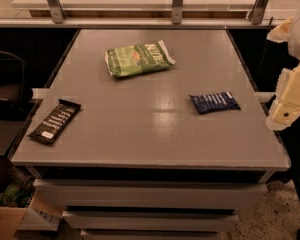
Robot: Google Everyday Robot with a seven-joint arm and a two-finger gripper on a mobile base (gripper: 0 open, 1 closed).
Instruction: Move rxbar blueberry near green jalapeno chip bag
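Note:
The rxbar blueberry point(215, 102), a small dark navy bar with white lettering, lies flat on the right half of the grey table point(150, 134). The green jalapeno chip bag point(138, 59), crinkly with white lettering, lies at the back centre of the table, well apart from the bar. My gripper point(286, 109) shows as cream-coloured parts at the right edge of the view, just past the table's right edge and to the right of the bar. It touches nothing.
A longer black-brown wrapped bar point(55, 121) lies at the table's front left corner. A railing with metal posts point(177, 4) runs behind the table. A dark chair point(7, 84) stands to the left. Drawers sit below the tabletop.

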